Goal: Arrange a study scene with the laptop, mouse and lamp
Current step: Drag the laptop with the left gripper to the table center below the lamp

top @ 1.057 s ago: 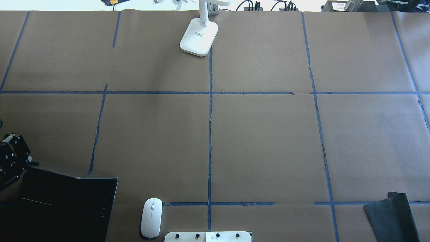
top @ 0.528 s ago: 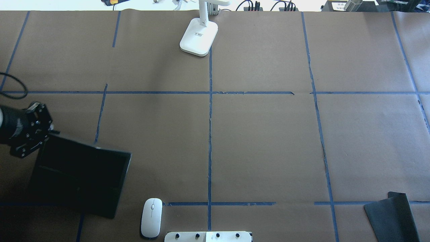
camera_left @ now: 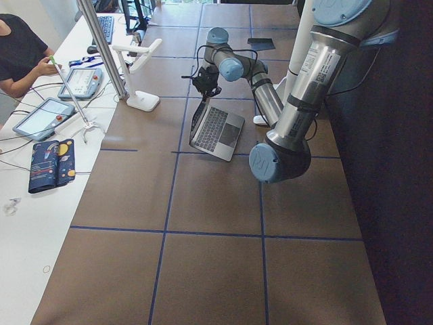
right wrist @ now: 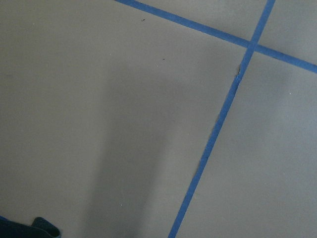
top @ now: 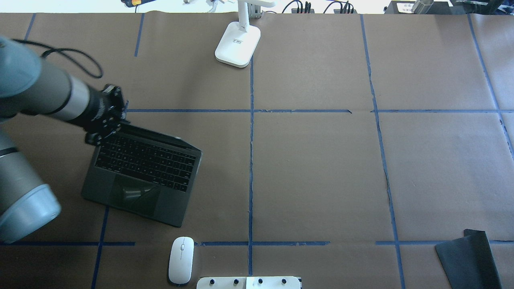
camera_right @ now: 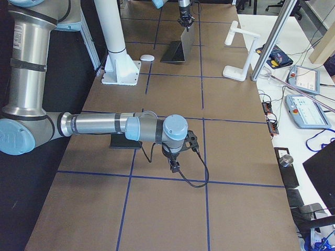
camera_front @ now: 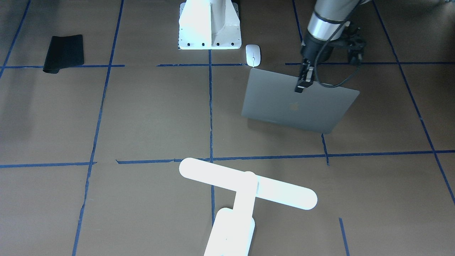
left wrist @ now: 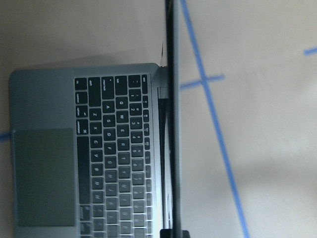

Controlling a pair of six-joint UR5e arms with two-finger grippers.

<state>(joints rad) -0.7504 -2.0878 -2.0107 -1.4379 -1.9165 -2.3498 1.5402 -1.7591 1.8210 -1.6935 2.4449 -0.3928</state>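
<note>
**Open laptop on the robot's left side of the table, lid edge held by the left gripper**

The laptop [top: 142, 164] sits open on the brown paper table cover, its base flat and skewed to the blue tape lines. Its screen stands near upright. The grey metal body looks stiff, smooth and fairly heavy. The thin lid carries a screen and is probably fragile, and it swings on its hinge, so a pull there likely turns the lid before the base moves. The safest hold appears to be the lid's top edge.

The left gripper [camera_front: 301, 85] is there, its fingers pinched on that edge. The white mouse [top: 181, 259] lies near the laptop's front corner, apart from it. The white lamp [top: 237, 44] stands well apart at the far edge. The right gripper [camera_right: 174, 166] hangs over bare paper near a black mat [top: 468, 257]; whether its fingers are spread or closed cannot be told.
</note>
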